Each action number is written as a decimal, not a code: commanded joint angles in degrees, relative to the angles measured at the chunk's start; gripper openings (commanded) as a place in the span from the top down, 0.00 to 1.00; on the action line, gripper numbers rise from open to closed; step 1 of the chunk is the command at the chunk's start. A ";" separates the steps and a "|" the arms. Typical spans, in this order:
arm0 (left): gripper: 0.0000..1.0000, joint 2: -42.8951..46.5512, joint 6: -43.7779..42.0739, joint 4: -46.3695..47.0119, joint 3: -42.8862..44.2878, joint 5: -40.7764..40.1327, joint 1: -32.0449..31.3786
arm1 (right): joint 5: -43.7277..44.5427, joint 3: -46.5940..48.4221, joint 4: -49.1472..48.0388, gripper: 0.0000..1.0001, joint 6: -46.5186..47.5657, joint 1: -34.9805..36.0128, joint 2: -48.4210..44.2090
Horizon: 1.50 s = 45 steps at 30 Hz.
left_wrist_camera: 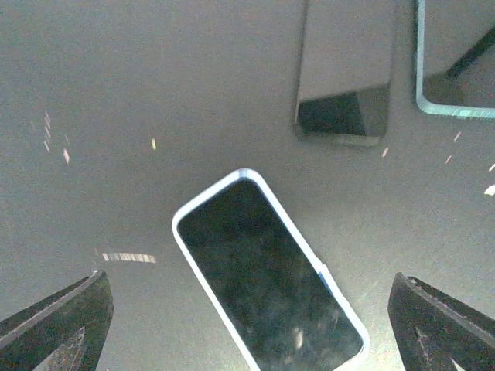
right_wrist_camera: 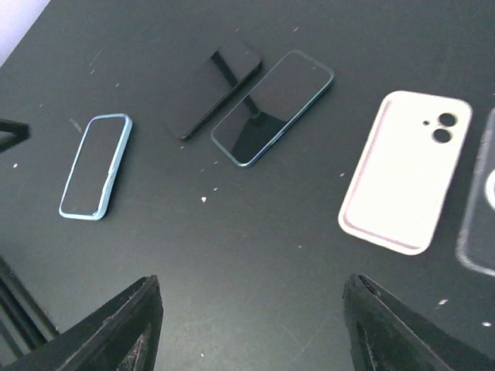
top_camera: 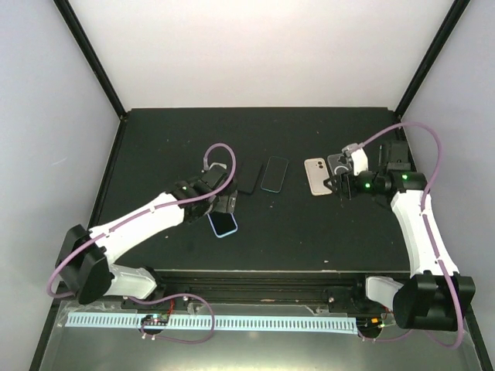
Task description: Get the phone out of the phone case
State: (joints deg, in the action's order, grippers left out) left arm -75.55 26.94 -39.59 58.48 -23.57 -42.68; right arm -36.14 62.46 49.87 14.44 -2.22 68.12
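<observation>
A phone in a light blue case (top_camera: 222, 224) lies screen up on the black table, near the front. In the left wrist view the cased phone (left_wrist_camera: 267, 278) lies tilted between my open fingers (left_wrist_camera: 62, 325). My left gripper (top_camera: 221, 204) hovers just above it, open and empty, apart from it. The cased phone also shows in the right wrist view (right_wrist_camera: 94, 166) at the left. My right gripper (top_camera: 340, 185) is open and empty over bare table (right_wrist_camera: 255, 325), next to a white case (top_camera: 316, 176).
A bare black phone (top_camera: 248, 177) and a teal-edged phone (top_camera: 274, 174) lie side by side mid-table, also in the left wrist view (left_wrist_camera: 344, 69) (left_wrist_camera: 456, 58). The empty white case (right_wrist_camera: 406, 170) and a clear case (right_wrist_camera: 479, 201) lie at the right.
</observation>
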 commanded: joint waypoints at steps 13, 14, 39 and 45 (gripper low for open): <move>0.01 -3.54 10.83 5.66 -15.10 15.36 8.04 | -6.51 -7.46 -4.61 0.33 4.55 0.17 -2.35; 0.01 -4.60 9.87 6.19 -14.66 14.77 8.10 | -6.28 -7.92 -5.01 0.33 4.55 0.16 -2.78; 0.01 -25.10 8.18 13.73 -0.22 27.31 12.96 | -4.50 -8.18 -5.80 0.33 4.46 0.17 -2.33; 0.01 -25.91 5.60 17.73 0.66 28.88 4.67 | -3.75 -7.96 -5.91 0.32 4.37 0.18 -1.72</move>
State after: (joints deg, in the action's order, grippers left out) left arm -99.96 35.03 -27.31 57.74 -0.86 -31.77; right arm -40.71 54.50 45.17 18.06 -2.22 66.06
